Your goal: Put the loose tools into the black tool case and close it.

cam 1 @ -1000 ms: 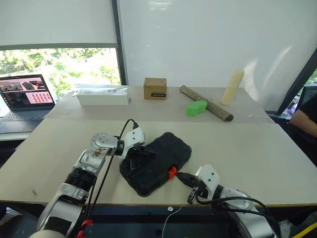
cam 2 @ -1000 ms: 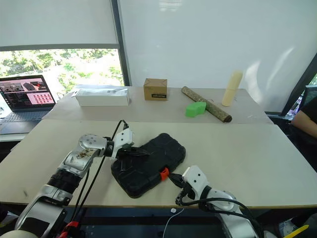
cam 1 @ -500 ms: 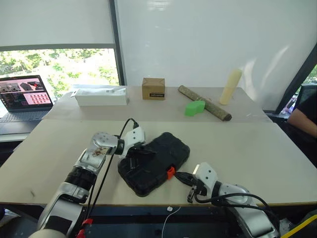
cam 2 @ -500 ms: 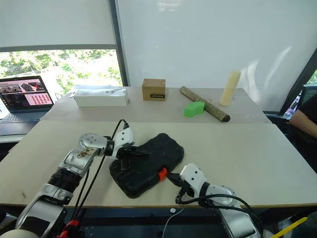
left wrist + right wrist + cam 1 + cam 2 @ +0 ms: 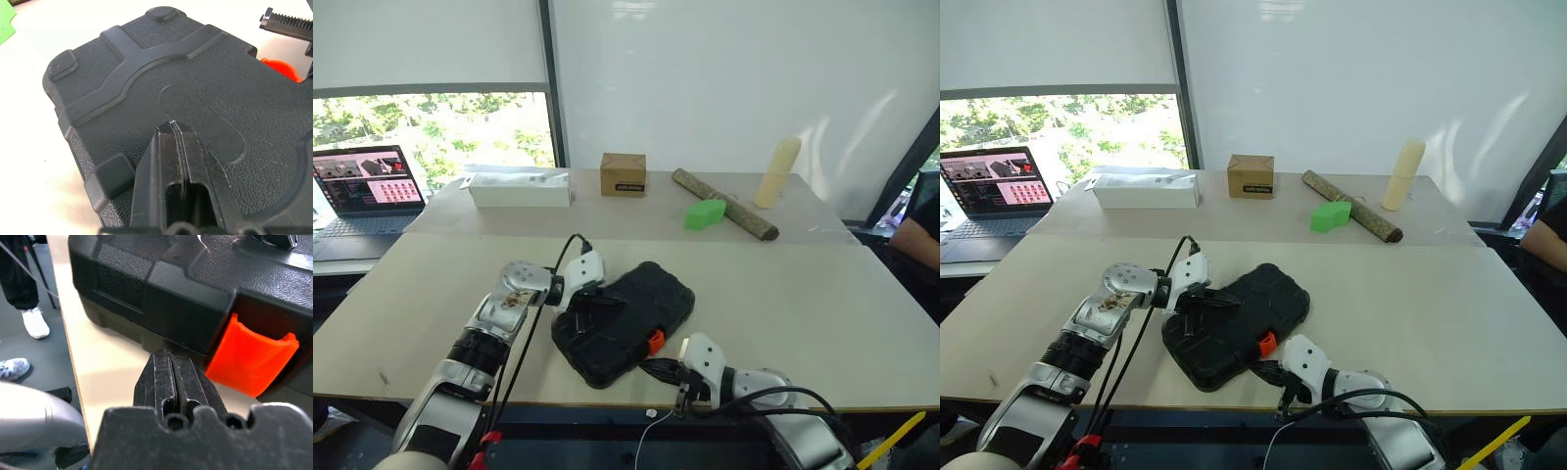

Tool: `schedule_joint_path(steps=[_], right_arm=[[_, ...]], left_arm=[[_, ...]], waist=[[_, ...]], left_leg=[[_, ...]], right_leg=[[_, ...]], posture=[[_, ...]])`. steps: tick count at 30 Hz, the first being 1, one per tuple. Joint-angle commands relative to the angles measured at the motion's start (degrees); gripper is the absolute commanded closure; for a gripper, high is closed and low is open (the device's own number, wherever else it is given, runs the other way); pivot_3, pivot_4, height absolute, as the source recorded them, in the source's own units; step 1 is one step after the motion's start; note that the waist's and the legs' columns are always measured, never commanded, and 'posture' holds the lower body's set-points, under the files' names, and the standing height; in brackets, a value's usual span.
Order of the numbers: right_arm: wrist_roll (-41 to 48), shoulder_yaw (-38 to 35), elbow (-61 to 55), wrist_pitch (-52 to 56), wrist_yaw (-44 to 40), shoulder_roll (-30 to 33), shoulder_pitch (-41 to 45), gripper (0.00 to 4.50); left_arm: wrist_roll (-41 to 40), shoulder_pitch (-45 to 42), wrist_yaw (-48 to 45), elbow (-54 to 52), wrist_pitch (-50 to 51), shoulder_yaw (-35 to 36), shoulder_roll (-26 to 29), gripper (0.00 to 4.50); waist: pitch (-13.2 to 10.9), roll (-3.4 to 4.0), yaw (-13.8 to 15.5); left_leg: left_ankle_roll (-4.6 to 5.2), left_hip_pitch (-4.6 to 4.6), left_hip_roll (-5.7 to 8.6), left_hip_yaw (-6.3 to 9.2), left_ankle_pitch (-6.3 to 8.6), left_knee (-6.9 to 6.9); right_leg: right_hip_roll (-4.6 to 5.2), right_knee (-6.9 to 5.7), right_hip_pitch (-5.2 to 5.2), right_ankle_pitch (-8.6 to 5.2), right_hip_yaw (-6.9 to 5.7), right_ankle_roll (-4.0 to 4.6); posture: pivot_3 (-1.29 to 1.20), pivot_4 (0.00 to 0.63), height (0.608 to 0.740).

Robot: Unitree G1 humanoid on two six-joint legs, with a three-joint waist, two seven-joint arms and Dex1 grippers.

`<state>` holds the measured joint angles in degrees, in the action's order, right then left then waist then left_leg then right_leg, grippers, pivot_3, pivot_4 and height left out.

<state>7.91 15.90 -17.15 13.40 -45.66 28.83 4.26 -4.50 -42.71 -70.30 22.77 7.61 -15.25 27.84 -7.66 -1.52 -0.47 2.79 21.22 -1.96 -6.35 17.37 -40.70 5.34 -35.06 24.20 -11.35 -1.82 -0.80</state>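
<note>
- Right gripper (image 5: 658, 369) has swung in leftward since a second ago; it now sits at the near edge of the tool case (image 5: 636, 304), just beside and to the left of the orange latch (image 5: 655, 342).
- Right jaws pressed fully together, holding nothing; tips close against the case's front wall left of the latch.
- Left gripper (image 5: 597, 303) stays put on top of the closed lid, left part, fingers pinched together, empty.
- Case lies shut, angled, on the near table (image 5: 822, 313) near its front edge.
- Far table: cardboard box (image 5: 623, 174), green block (image 5: 704, 213), bark log (image 5: 724, 204), white box (image 5: 519, 188); laptop (image 5: 362, 186) far left.
</note>
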Motion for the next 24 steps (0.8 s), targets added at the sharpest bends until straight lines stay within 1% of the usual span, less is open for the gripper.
schedule_joint_path(steps=[1, 5, 7, 9, 24], right_arm=[[1.6, -3.7, -2.8, 0.2, -0.6, 2.3, -1.8, 4.45], [1.7, -4.9, -2.6, -0.2, 0.7, 1.8, -2.5, 4.45], [0.9, -4.8, -1.7, -0.8, 1.6, 0.9, -1.8, 4.45], [0.5, -4.5, -1.1, -1.2, 2.2, -0.1, -0.9, 4.45], [-0.7, -3.7, 3.0, -2.6, 3.1, -3.1, 3.6, 4.45]], left_arm=[[4.2, 3.2, -0.5, 3.3, 1.9, -4.0, 1.1, 4.5], [4.2, 3.2, -0.4, 3.3, 1.9, -4.1, 1.1, 4.5], [4.2, 3.1, -0.4, 3.5, 1.9, -4.1, 1.0, 4.5], [4.2, 2.9, -0.4, 3.7, 1.9, -4.2, 0.9, 4.5], [4.7, 3.5, -0.7, 2.7, 4.7, -4.9, 1.8, 4.5]], waist=[[0.0, 0.0, 0.1], [0.0, 0.0, 0.2], [0.0, 0.0, 0.2], [0.0, 0.0, 0.2], [0.0, 0.0, 0.0]], left_leg=[[0.0, 0.0, 0.0, 0.0, 0.0, 0.0], [0.0, -0.01, -0.01, 0.0, 0.01, 0.01], [0.0, -0.01, -0.03, 0.0, 0.01, 0.01], [0.0, -0.01, -0.03, 0.01, 0.01, 0.01], [0.0, -0.01, -0.04, 0.01, 0.01, 0.01]], right_leg=[[0.01, 0.01, 0.0, 0.0, 0.0, 0.0], [-0.02, -0.01, 0.01, -0.01, 0.0, 0.0], [-0.03, -0.02, 0.02, -0.07, 0.0, 0.03], [-0.02, -0.02, 0.02, -0.32, 0.0, -0.22], [-0.02, -0.04, 0.03, -0.32, 0.01, -0.21]], posture=[[0.0, 0.15, 0.74], [0.0, 0.15, 0.74], [0.0, 0.15, 0.74], [0.0, 0.15, 0.74], [0.0, 0.15, 0.74]])
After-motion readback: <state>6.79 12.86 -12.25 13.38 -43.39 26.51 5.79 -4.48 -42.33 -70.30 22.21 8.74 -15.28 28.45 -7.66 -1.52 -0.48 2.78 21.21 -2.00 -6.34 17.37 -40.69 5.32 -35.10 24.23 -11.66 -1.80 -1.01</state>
